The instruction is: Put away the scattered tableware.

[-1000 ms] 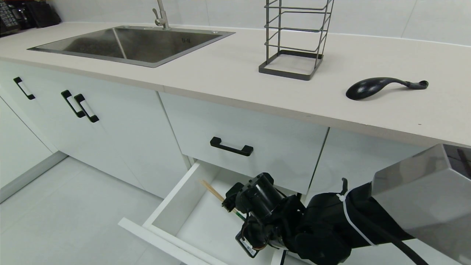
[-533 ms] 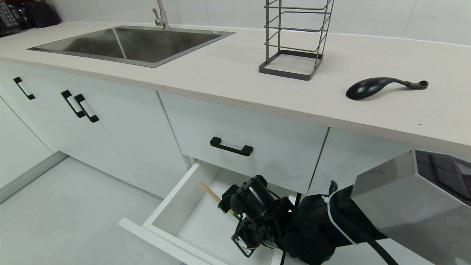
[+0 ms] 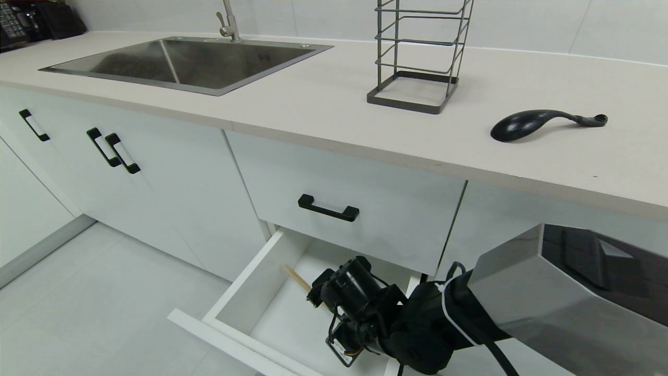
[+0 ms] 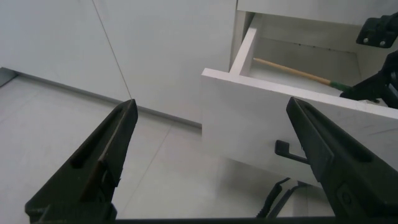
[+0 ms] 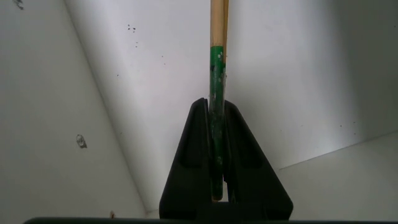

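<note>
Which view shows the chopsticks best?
Right wrist view: the chopsticks close up, green end clamped in the right tool. Head view catches their wooden tip in the drawer; left wrist view, a thin distant stick.

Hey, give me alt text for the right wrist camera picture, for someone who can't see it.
The right gripper is shut on a pair of wooden chopsticks by their green-painted end, holding them over the white inside of an open drawer.

Right pincer (image 5: 216, 118) (arm stretched low and forward) pinches a chopstick (image 5: 218, 37); left pincer (image 4: 210, 109) gapes wide.
</note>
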